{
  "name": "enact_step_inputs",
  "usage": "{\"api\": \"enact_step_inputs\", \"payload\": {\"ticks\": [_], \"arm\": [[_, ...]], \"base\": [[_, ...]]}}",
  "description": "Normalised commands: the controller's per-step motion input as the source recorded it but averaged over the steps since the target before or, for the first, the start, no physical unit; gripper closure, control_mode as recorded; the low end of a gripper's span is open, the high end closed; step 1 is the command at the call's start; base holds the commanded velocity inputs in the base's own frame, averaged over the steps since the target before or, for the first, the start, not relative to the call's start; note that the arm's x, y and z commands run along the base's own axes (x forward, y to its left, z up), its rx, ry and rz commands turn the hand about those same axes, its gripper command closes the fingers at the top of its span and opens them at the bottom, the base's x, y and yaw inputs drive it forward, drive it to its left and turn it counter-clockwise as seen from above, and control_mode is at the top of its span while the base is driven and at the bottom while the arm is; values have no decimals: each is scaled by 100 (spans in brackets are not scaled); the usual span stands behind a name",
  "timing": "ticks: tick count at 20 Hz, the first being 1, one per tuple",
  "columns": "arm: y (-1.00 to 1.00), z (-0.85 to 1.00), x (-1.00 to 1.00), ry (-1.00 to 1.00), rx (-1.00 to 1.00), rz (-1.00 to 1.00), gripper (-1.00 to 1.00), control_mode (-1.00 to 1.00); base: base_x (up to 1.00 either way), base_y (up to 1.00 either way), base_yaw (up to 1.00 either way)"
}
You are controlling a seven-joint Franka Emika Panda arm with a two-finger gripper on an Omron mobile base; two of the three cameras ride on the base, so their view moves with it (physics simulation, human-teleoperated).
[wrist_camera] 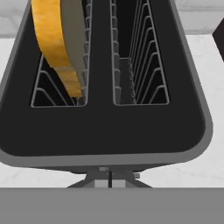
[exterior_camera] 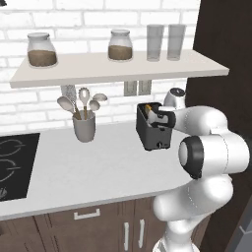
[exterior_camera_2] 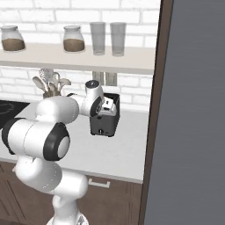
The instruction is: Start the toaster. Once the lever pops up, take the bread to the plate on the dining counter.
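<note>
The dark grey toaster (exterior_camera: 153,134) (exterior_camera_2: 104,121) stands on the white worktop against the brick wall. From the hand view I look down into its two slots (wrist_camera: 105,131). The orange-yellow bread (wrist_camera: 54,39) stands leaning in the left slot; the right slot holds nothing. My gripper (wrist_camera: 109,178) hangs over the toaster's front edge, fingertips pressed together, shut. From the base views the hand (exterior_camera: 164,118) (exterior_camera_2: 105,105) sits right on top of the toaster. The plate and the dining counter are out of view.
A grey utensil cup (exterior_camera: 84,127) stands left of the toaster, a black hob (exterior_camera: 12,162) further left. Above runs a shelf (exterior_camera: 118,69) with jars and glasses. A tall dark cabinet side (exterior_camera_2: 193,110) closes off the right.
</note>
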Motion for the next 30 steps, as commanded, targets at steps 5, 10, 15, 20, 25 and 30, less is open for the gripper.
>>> {"api": "enact_step_inputs", "payload": {"ticks": [5,10,15,20,25,30], "arm": [[6,-47,0,-2,0,-2,100,-100],[4,-48,-2,-10,0,-1,100,-100],[1,-53,-7,-12,0,0,100,-100],[0,-31,-23,-10,3,-1,100,-100],[0,-1,17,-8,3,-6,100,-100],[0,-30,8,0,7,-4,100,-100]], "base": [[0,0,0],[0,0,0],[0,0,0],[0,0,0],[0,0,0],[0,0,0]]}}
